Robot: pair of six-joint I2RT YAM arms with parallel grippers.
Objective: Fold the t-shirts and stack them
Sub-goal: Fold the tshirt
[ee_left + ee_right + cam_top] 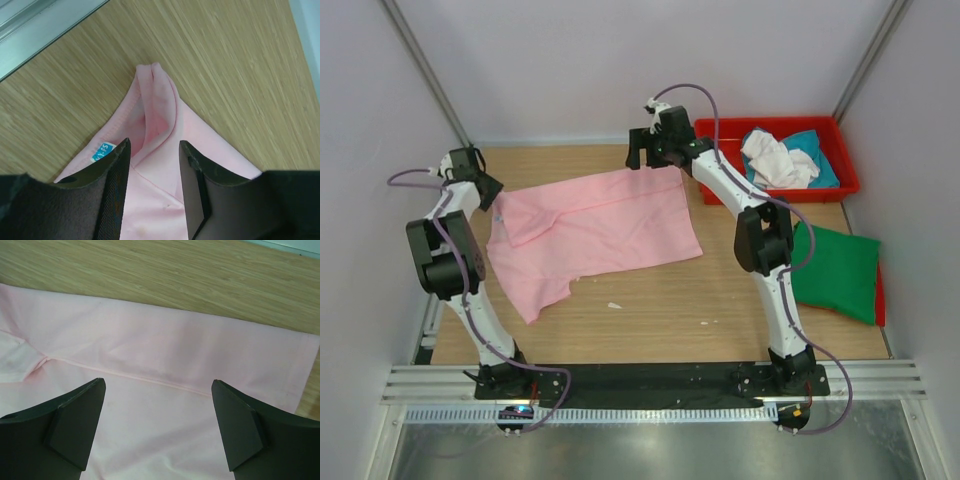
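The light pink t-shirt lies spread on the wooden table, its left part folded over. My left gripper is open at the shirt's far left corner. In the left wrist view its jaws straddle a raised pink fold beside a blue label, gripping nothing. My right gripper is open above the shirt's far right edge. In the right wrist view it hovers wide over flat pink cloth with a seam line. The dark green shirt lies folded at the right.
A red plastic tray at the back right holds a crumpled white shirt and a teal shirt. A red edge shows under the green shirt. Enclosure walls stand on three sides. A metal rail borders the table's left.
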